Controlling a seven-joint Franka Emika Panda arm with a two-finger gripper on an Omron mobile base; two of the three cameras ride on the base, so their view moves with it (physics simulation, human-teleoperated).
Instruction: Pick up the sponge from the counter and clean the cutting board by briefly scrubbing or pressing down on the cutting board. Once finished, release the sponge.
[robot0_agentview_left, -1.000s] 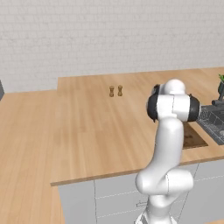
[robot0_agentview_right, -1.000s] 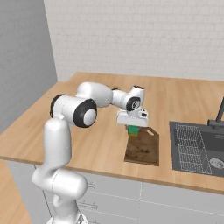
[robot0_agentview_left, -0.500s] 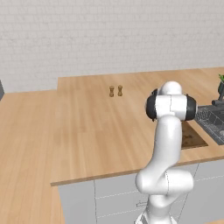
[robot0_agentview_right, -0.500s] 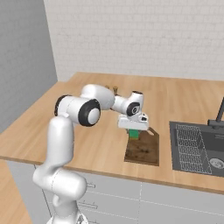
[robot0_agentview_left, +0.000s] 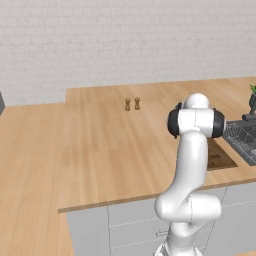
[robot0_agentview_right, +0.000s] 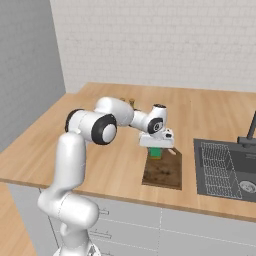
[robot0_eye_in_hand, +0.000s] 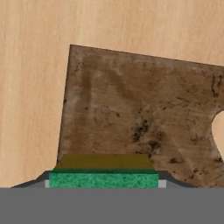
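On my left base view two small shakers stood far back on the desk. Right of them, my fingers pinched the sponge over the far-left end of the cutting board; I couldn't tell whether it touched. The sink lay furthest right.

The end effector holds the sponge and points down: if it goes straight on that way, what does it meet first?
Most likely the cutting board. The end effector points down with the sponge over the board's end, so the sponge should touch first. How much gap remains is unclear.
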